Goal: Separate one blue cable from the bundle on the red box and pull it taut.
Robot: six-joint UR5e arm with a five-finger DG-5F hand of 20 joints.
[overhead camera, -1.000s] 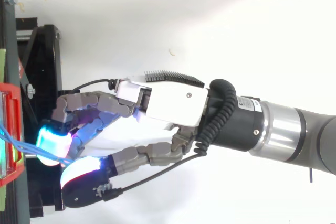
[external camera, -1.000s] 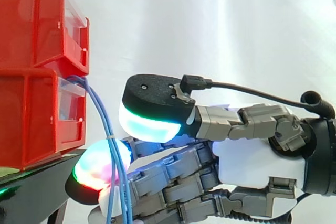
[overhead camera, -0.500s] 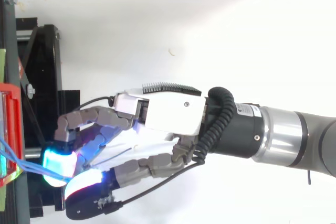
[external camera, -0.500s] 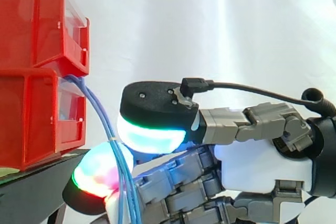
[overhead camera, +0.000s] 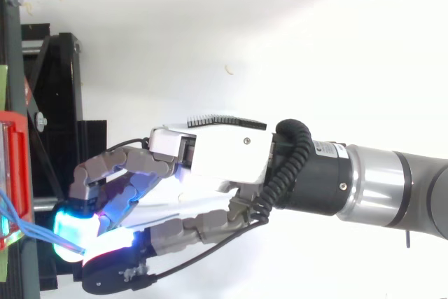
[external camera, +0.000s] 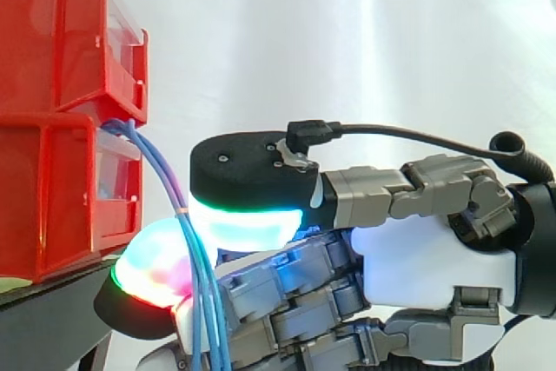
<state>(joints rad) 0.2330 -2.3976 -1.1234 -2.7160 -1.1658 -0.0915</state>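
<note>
Hand [external camera: 426,258] comes in from 3 o'clock, fingers curled, thumb pad [external camera: 248,219] over a glowing finger pad [external camera: 148,271]. From above it reads as a pinch: the blue cable bundle [external camera: 158,169] runs from the 9 o'clock edge straight into the seam between the two pads. Can't tell how many strands are in that pinch. The bundle exits at the joint between the upper red bin [external camera: 52,32] and the lower red bin [external camera: 52,197], then slopes toward 5 o'clock and drops past the fingers at 6 o'clock. My read is that separation is not done, since the strands run together. To do it well, roll the pads lightly so the spare strands slip out and one stays. Then draw toward 3 o'clock, slow and level, until that one goes straight from the bin. Watch the white tie [external camera: 181,212] just at the thumb pad's 9 o'clock edge. It binds the strands, so a hard pull there likely drags the whole lot. The bins sit loose-looking on the black stand [external camera: 52,310], so keep the force low. The side view gives the exit point, the tie and the hanging tails, but the cables cross in front of the pads, so contact is ambiguous. The top view gives the strands [overhead camera: 42,232] fanning at the bin and converging at the pads, plus wrist alignment.
</note>
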